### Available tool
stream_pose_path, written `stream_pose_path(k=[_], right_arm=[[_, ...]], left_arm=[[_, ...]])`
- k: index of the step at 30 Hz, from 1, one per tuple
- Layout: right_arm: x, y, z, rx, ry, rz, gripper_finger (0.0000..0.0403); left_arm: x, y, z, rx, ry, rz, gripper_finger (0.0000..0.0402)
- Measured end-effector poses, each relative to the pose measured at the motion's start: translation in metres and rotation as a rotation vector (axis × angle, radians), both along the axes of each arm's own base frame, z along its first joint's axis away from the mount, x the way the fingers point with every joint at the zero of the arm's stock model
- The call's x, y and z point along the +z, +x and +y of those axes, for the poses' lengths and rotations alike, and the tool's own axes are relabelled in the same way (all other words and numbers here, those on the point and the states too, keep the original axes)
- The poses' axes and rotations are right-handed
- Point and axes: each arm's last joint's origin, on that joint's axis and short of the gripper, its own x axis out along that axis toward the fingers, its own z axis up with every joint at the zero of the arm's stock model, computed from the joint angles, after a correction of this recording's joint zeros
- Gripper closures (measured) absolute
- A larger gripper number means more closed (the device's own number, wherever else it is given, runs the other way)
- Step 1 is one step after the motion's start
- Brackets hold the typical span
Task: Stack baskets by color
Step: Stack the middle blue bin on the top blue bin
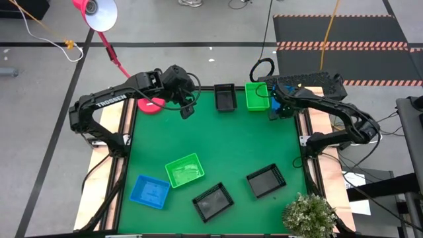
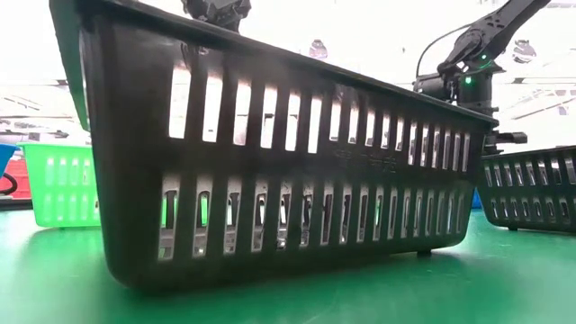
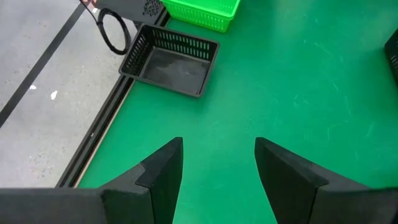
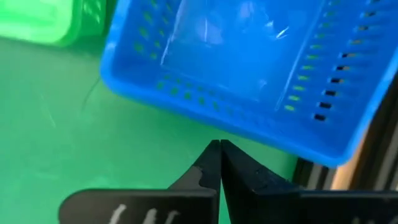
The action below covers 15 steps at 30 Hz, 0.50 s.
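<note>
At the far right corner, a blue basket [image 4: 249, 56] sits beside a green basket [image 1: 256, 96]. My right gripper [image 4: 219, 144] points steeply down, shut, its tips at that blue basket's outer wall; in the high view the arm [image 1: 281, 107] hides most of the basket. A black basket [image 3: 171, 61] rests on its base at the far edge. My left gripper [image 3: 217, 146] hovers open over bare mat at the far left [image 1: 187, 109], with nothing between its fingers. On the near half lie a blue basket [image 1: 150, 192], a green one [image 1: 184, 170] and two black ones [image 1: 213, 201] [image 1: 266, 180]. My right gripper's shut fingertips [image 4: 211, 155] stand right at the foot of the blue basket's short end wall [image 4: 205, 121], coming from above. Nothing is between the fingers. Whether the tips touch the wall I cannot tell.
A pink lamp base [image 1: 152, 104] stands at the far left edge, next to my left arm. A potted plant [image 1: 309, 215] fills the near right corner. The mat's middle [image 1: 225, 145] is open. In the low view, a black basket [image 2: 270, 162] blocks most of the sight.
</note>
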Motion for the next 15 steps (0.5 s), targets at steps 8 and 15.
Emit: stream_pose_path(k=[8,15], right_arm=[[0.0031,-0.0032,-0.0004,0.007,-0.058,0.059,0.0402],[0.0067,-0.0050,0.0006,0.011,-0.088,0.070,0.0402]], left_arm=[[0.0000,-0.0003,0.0008,0.004,-0.001,0.000,0.0202],[-0.0009,-0.0016,0.0010,0.010,-0.010,0.012,0.0202]])
